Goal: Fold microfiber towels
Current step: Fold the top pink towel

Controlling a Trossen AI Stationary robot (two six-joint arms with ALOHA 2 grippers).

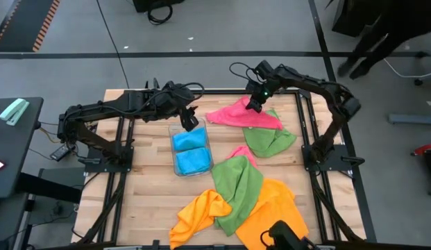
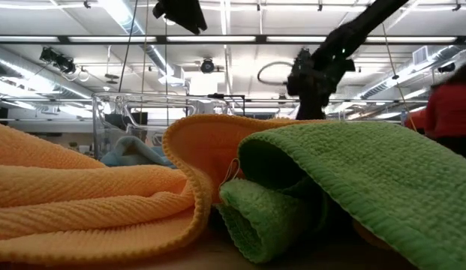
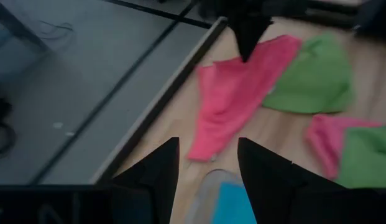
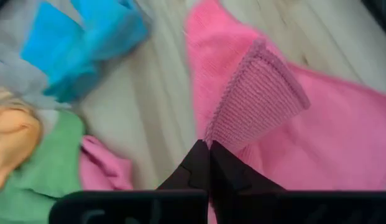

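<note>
A pink towel (image 1: 239, 114) lies spread at the far middle of the table, partly over a green towel (image 1: 271, 141). My right gripper (image 1: 255, 105) is shut on the pink towel near its far edge. My left gripper (image 3: 208, 162) hangs open over a clear tray (image 1: 175, 132) that holds blue towels (image 1: 191, 151); nothing is between its fingers. A second green towel (image 1: 237, 184) and orange towels (image 1: 271, 208) lie heaped at the near side, with a bit of another pink towel (image 1: 241, 153) showing beside them. My right gripper pinches a raised flap of the pink towel (image 4: 242, 118) between its two fingertips; one layer or several, I cannot tell. The fingers slant down from the far right. The flap is drawn up into a peak, and the rest of the towel (image 4: 342, 143) lies on the table.
A dark metal frame (image 1: 298, 125) borders the wooden table on both sides. Bare wood shows left of the tray (image 1: 146, 180). A person in red (image 2: 450, 105) stands beyond the table in the low view.
</note>
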